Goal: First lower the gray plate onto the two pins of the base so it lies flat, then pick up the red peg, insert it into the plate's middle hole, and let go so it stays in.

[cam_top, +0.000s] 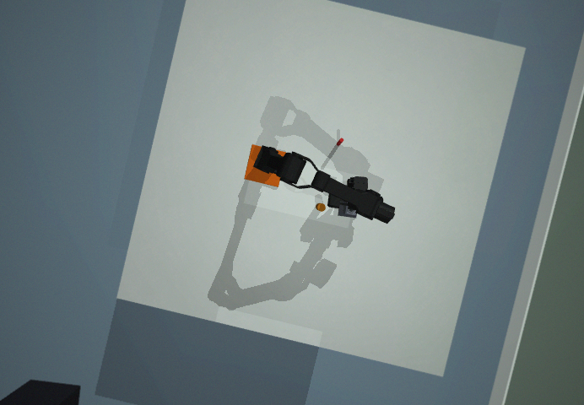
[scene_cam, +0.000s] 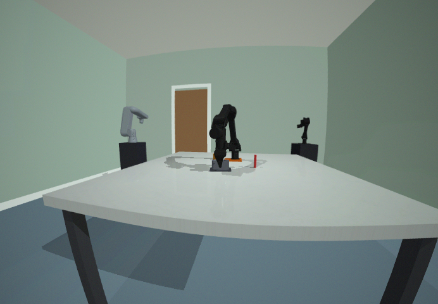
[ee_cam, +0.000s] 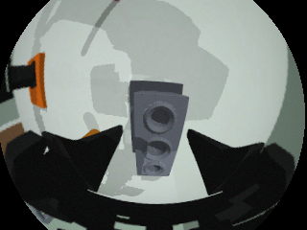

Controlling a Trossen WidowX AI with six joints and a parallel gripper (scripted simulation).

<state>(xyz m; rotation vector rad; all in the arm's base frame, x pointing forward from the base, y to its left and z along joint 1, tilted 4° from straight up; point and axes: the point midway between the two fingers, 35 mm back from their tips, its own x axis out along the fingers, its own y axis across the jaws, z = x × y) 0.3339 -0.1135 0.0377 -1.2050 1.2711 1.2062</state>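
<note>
The gray plate sits over the dark base and looks level, with no clear gap between them in the exterior view. Its holes face up in the wrist view; the base's pins are hidden. My gripper is open, its fingers on either side of the plate with space on both sides in the wrist view. The red peg stands upright on the table, apart from the plate. Only its end shows at the wrist view's top edge.
An orange cylinder stands near the plate, partly behind a finger in the wrist view. The arm's orange mount is on the table. Two other arms stand on pedestals beyond the table.
</note>
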